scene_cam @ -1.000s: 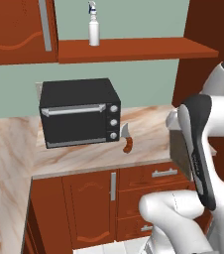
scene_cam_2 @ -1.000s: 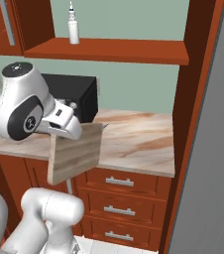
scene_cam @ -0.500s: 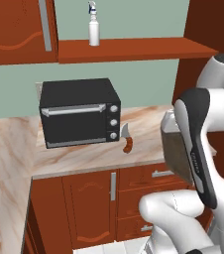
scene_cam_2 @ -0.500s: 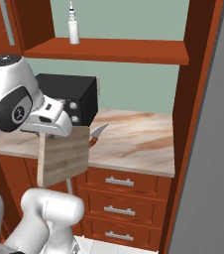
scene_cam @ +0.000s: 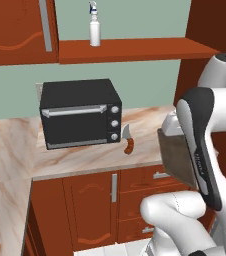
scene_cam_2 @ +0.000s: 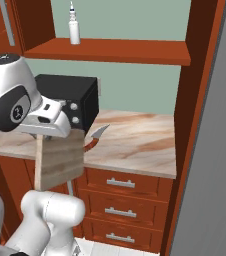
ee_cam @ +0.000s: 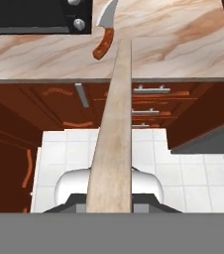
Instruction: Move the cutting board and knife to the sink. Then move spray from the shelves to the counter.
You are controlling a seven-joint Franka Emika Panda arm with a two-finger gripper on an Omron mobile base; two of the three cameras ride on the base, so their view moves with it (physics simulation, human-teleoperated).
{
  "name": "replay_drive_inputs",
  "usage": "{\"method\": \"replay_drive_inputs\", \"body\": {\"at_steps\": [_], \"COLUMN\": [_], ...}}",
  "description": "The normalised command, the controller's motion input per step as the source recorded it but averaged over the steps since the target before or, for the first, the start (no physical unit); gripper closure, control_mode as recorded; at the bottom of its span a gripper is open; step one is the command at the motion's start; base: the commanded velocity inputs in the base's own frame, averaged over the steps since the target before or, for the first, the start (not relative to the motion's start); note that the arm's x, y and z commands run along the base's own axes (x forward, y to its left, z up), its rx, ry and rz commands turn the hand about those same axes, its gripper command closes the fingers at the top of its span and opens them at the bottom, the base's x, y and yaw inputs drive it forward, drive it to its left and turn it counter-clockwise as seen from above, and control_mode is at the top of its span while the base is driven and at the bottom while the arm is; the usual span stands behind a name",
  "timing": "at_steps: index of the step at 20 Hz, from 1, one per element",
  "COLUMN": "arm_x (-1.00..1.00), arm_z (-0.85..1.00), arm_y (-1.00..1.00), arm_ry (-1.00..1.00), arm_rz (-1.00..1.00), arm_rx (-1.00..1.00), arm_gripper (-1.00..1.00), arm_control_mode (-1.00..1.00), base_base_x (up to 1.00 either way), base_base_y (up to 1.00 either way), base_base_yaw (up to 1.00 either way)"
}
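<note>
Off the worktop (scene_cam_2: 135,137) edge, the cutting board (scene_cam_2: 59,159) is clamped edge-on in the tool (scene_cam_2: 50,131); slippage or striking the cabinet fronts is judged possible while carried.

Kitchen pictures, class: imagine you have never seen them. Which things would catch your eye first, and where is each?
First, the cutting board, held on edge in the shut gripper, hanging in front of the counter over the drawers. Next, the black oven on the counter, with the knife lying just beside it. Last, the white spray standing alone on the shelves above.
</note>
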Motion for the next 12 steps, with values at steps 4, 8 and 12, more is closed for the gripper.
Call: {"method": "replay_drive_inputs", "body": {"at_steps": [4,8,12], "arm_x": [0.0,0.0,0.0], "arm_z": [0.0,0.0,-0.01], "arm_y": [0.0,0.0,0.0], "arm_ry": [0.0,0.0,0.0], "arm_rz": [0.07,0.05,0.03], "arm_rx": [0.0,0.0,0.0], "arm_gripper": [1.0,1.0,1.0], "arm_control_mode": [-1.0,-1.0,1.0], "base_base_x": [0.0,0.0,-0.02], "base_base_y": [0.0,0.0,0.0], "base_base_yaw": [0.0,0.0,0.03]}}
